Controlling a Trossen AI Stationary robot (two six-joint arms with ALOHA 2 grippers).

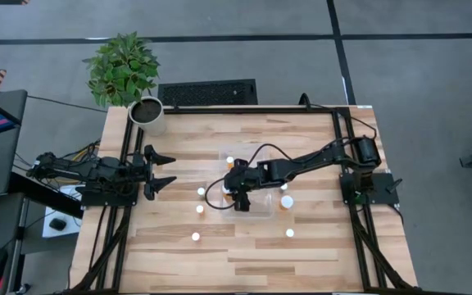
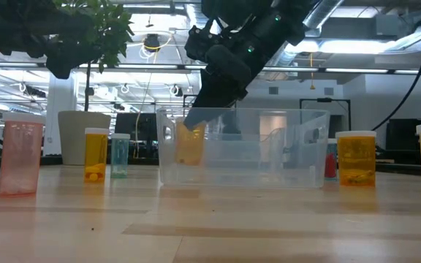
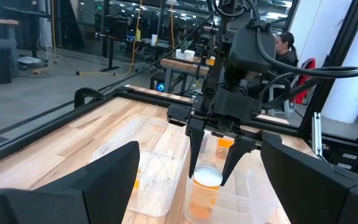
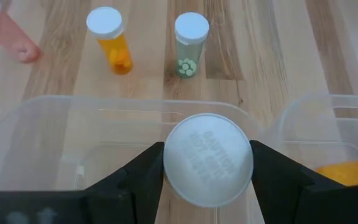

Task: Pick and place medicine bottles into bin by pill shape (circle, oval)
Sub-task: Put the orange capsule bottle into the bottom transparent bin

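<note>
Right gripper (image 4: 207,167) is over the clear bin (image 1: 262,211) at table centre, fingers closed on either side of a white-capped orange bottle (image 4: 208,159), held upright just inside the bin's wall. Left gripper (image 1: 161,170) is parked near the table's left edge, fingers spread wide, holding nothing. Other bottles stand on the wood around the bin, e.g. an orange one (image 4: 109,38) and a greenish one (image 4: 190,43) side by side.

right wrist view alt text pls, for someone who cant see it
The right claw grips a white-capped bottle over a compartment of the clear bin. Beyond the bin, an orange bottle and a pale green bottle stand on the wooden table.
</note>
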